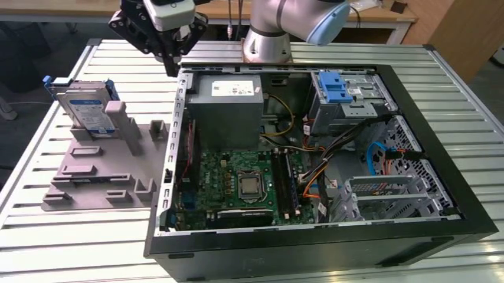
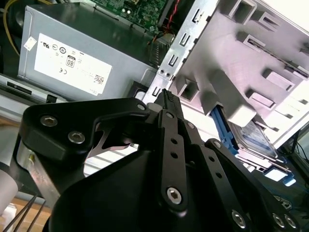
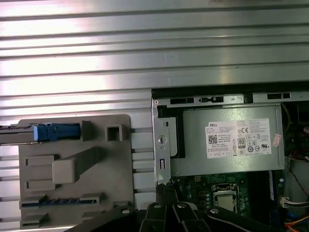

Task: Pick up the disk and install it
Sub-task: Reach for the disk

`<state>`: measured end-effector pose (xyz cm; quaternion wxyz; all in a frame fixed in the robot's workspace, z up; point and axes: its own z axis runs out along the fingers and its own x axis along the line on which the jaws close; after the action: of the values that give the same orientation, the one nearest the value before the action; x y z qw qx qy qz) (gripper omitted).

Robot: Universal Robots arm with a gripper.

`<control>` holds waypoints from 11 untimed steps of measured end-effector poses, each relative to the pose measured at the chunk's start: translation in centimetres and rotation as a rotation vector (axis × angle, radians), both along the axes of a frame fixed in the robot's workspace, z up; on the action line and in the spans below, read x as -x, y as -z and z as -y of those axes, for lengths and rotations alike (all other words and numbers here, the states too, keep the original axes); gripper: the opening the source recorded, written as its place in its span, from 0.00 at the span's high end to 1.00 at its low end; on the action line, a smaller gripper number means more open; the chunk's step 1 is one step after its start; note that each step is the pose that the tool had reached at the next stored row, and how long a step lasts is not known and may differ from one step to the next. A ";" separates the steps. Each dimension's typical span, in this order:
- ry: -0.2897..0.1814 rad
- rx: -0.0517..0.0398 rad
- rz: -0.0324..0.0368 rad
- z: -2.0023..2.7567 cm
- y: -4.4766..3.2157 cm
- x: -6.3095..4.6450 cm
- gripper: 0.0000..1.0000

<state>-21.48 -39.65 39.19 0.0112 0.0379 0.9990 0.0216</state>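
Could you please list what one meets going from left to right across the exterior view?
disk, standing in the gray holder → power supply box → drive cage with the blue latch

Well apart from the jaws, the disk has its lower part hidden behind the gray holder; in the first wrist view the picture's edge cuts it off.

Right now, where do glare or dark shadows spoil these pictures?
First wrist view: bright glare bands across the ribbed table. Second wrist view: the gray fixture partly washes out, the gripper dark in front. Exterior view: even light, mild sheen on the table.
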 end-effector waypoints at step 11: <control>0.000 0.0000 -0.0031 -0.03 0.05 1.3 0.89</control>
<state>-22.78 -39.61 39.14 0.0097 0.0379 0.9990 0.0216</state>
